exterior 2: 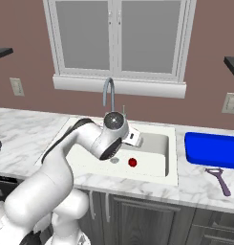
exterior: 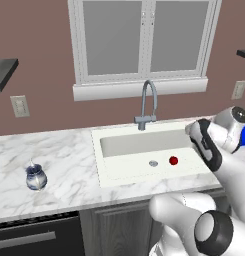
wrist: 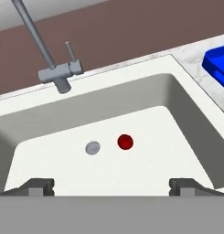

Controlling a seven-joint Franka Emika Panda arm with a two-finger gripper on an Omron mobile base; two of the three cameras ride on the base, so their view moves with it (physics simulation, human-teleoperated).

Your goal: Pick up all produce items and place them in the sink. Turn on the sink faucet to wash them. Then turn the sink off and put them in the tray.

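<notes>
**Supervisor:** Where did things stand, and what was the risk?

**Operator:** The fruit (wrist: 125,142) lay on the floor of the sink (wrist: 186,98), just beside the drain (wrist: 93,147). I had the gripper (wrist: 111,185) above the basin with its jaws fully apart and nothing between them. I judged the next step to be the faucet (wrist: 56,73). Its lever (wrist: 70,51) is a thin upright stick just beside the spout stem. Hazard one: wide-open fingers could straddle or slip past the lever, or strike the spout instead. Hazard two: the fruit is round and glossy, so I expected it to roll under running water or squirt from the pads at pickup.

**Supervisor:** Anything in the way?

**Operator:** Nothing lay between the gripper and the lever. In the right base view the arm's own wrist (exterior 2: 109,139) hid the faucet base, so I relied on the hand view. The tray (exterior 2: 211,149) sat on the counter right of the sink, with a purple peeler (exterior 2: 218,179) just in front of it. A jar (exterior: 36,177) stood well apart on the left counter. The peeler could snag a low approach to the tray.
</notes>
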